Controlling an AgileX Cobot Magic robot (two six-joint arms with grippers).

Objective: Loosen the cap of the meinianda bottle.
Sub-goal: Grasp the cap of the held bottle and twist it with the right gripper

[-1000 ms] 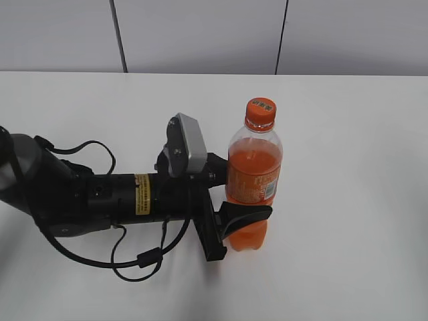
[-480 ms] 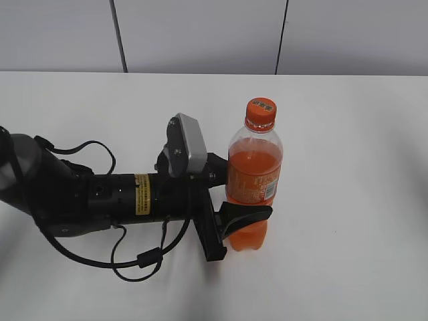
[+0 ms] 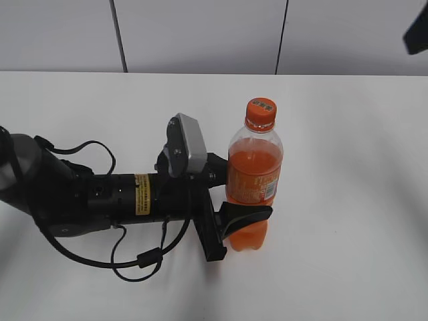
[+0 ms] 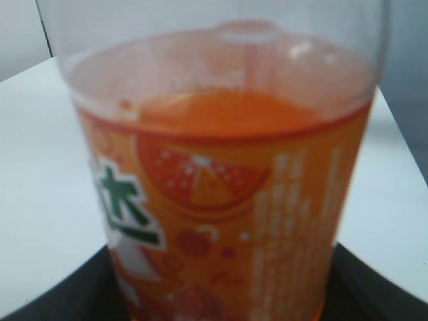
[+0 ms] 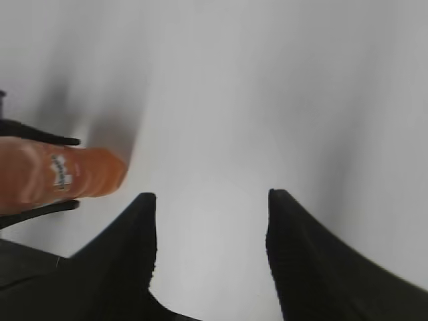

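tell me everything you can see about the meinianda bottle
The meinianda bottle is tall clear plastic, upright on the white table, with orange drink reaching up to its shoulder. An orange ribbed cap sits on the neck. Its orange label shows an orange-slice picture, green characters and a pale patch. The left claw is shut around its labelled middle, black fingers on both sides. The right claw hangs open, apart from it.

The meinianda bottle [image 3: 253, 180] stands upright on the table [image 3: 348, 200], just right of the frame's centre, with the cap [image 3: 261, 112] on top. The left gripper [image 3: 231, 194] reaches in from the left and flanks the bottle's lower body. The right gripper [image 3: 416, 32] sits in the upper right corner.
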